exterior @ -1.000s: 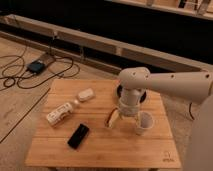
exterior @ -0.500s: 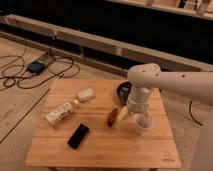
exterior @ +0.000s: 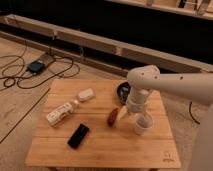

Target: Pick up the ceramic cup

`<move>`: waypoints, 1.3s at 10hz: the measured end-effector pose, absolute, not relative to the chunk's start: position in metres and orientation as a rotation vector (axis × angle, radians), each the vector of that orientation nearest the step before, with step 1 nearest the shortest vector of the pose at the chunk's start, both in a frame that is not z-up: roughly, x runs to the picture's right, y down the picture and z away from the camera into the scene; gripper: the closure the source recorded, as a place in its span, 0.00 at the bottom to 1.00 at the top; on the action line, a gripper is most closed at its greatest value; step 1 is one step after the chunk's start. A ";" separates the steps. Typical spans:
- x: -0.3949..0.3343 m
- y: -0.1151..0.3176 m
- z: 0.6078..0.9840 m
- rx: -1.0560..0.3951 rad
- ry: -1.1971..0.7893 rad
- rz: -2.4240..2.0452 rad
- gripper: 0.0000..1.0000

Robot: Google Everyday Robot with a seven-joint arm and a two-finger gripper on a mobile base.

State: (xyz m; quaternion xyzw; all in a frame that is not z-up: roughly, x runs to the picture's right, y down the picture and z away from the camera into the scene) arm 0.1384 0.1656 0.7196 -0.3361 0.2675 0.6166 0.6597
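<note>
From where I stand, the gripper [exterior: 133,117] hangs low over the right-hand part of the wooden table [exterior: 100,152], at the end of the bent white arm [exterior: 150,82]. Its fingers [exterior: 123,114] look spread apart with nothing between them, though the wrist hides part of them. The ceramic cup [exterior: 141,126] stands upright near the table's right edge, just below and to the right of the gripper, and seems to be touching it or very close. I'd worry about three things. The gripper seems to sit a little left of the cup's centre, so a finger could come down on the rim and tip or shove the cup toward the edge. The brown object [exterior: 113,117] lies just beside the left finger and could get nudged or caught in the closing. The smooth cup could also slip if it is gripped only at the lip. Compared with a second ago, the wrist has swung to the right, off the brown object and in over the cup. The cup itself, the labelled bottle [exterior: 61,113], the white oval object [exterior: 85,94], the black device [exterior: 78,136] and the dark bowl [exterior: 122,91] all lie where they did.
</note>
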 end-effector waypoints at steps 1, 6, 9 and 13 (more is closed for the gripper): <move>0.137 0.167 0.723 -0.751 0.599 1.402 0.20; 0.129 0.182 0.739 -0.710 0.548 1.457 0.20; 0.132 0.192 0.750 -0.676 0.546 1.476 0.29; 0.139 0.199 0.758 -0.644 0.571 1.471 0.66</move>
